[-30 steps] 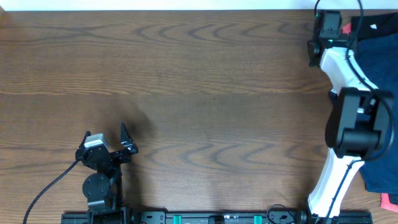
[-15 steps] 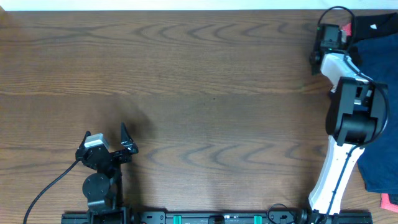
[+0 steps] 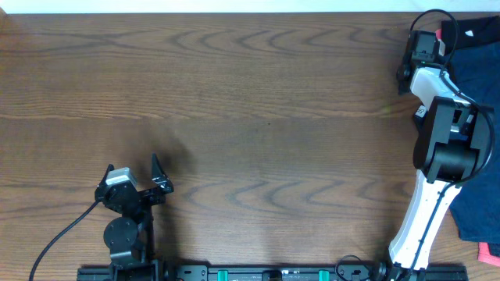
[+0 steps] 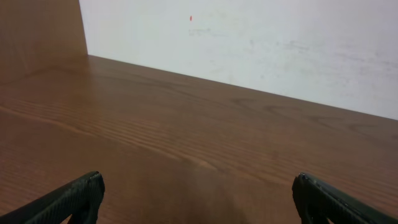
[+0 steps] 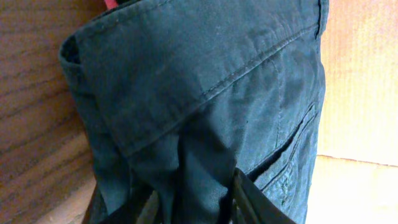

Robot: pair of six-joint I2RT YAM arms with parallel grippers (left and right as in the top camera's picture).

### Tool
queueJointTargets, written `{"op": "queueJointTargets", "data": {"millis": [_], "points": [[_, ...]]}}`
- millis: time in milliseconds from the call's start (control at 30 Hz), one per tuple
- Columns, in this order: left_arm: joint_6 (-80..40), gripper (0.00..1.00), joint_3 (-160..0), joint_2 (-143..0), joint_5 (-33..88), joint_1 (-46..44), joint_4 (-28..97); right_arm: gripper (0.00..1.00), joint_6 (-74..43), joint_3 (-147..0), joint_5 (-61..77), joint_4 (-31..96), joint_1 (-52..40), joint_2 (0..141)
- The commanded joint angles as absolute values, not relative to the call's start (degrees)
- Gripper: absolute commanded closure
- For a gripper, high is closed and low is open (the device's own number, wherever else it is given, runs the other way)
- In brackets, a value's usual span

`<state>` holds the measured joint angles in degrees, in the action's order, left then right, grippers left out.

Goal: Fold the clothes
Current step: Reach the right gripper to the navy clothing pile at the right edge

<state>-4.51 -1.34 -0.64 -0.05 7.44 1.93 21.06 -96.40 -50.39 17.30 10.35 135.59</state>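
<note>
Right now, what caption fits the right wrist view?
Fingers pinching a fold of the navy garment on the wooden table.

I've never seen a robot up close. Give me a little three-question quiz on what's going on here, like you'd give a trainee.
1. True or false: the left gripper holds cloth between its fingers.
2. Which one pinches a fold of the navy garment? A, the left gripper; B, the right gripper; C, neither.
3. Fill in: the clothes lie on the robot's own ___ side of the table.
Key: 1 false, it stands open over bare wood. 2 B. 3 right.
</note>
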Motion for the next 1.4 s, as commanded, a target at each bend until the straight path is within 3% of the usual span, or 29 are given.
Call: {"op": "queueJointTargets", "data": {"millis": [0, 267, 500, 833, 1067, 1367], "points": [[-4.8, 0.02, -0.3, -0.6, -1.6, 7.7, 4.1, 0.74, 19.6, -97.4, -51.9, 17.3, 10.4, 136.4], [-4.8, 0.02, -0.3, -0.6, -1.6, 7.7, 4.1, 0.99, 17.1, -97.4, -52.7, 17.8, 10.4, 136.4], [-4.8, 0.02, -0.3, -0.6, -1.6, 7.7, 4.1, 0.99, 9.3, -97.4, -53.3, 19.8, 10.4, 133.2], [-4.8, 0.02, -0.3, -0.6, -1.6, 7.7, 4.1, 0.99, -2.9, -97.4, -43.4, 26.3, 10.5, 122.1], [-4.8, 0.02, -0.3, -0.6, -1.6, 7.7, 4.1, 0.99, -3.0, -97.4, -42.0, 28.1, 10.4, 120.7], [-4.8, 0.02, -0.3, -0.6, -1.6, 7.7, 4.1, 0.99, -4.5, -97.4, -29.8, 29.6, 5.9, 120.7]]}}
